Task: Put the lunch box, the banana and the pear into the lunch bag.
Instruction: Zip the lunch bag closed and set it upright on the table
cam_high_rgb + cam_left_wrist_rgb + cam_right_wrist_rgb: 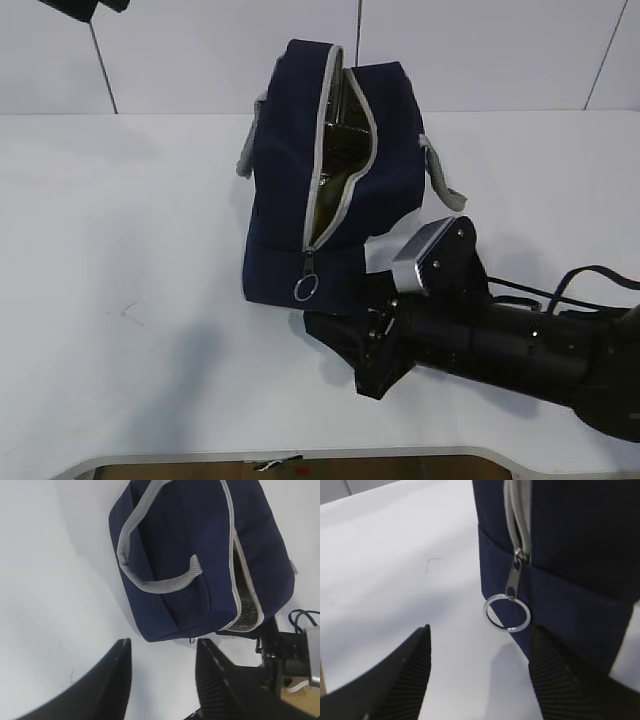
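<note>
Bag [300,150] unzipped; right pincer [477,680] spread and empty beside ring pull [506,612]; left pincer [162,680] spread, empty. Next: close right pincer on ring pull.

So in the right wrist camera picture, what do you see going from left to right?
Left finger of the right hand → bare white table → silver ring pull on the zipper → navy lunch bag.

Bright, even overhead light; soft shadows on the white table [150,250]; near tool fingers [400,680] blurred.
</note>
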Available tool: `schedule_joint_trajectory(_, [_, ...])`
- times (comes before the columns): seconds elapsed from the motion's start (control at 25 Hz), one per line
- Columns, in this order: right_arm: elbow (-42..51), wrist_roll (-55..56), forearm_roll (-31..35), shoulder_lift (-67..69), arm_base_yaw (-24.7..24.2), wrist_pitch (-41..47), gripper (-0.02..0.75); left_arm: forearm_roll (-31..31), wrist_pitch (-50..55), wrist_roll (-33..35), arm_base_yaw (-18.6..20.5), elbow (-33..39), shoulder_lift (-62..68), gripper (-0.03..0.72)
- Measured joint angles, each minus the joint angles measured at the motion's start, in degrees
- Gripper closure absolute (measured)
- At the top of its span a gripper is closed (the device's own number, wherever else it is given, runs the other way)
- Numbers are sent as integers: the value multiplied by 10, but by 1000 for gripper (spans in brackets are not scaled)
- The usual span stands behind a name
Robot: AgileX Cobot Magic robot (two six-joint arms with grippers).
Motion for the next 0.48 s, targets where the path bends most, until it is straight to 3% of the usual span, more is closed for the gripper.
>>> schedule_joint_trajectory(0.48, [-84,80,-39,61,0,0,242,0,0,0,0,0,0,367])
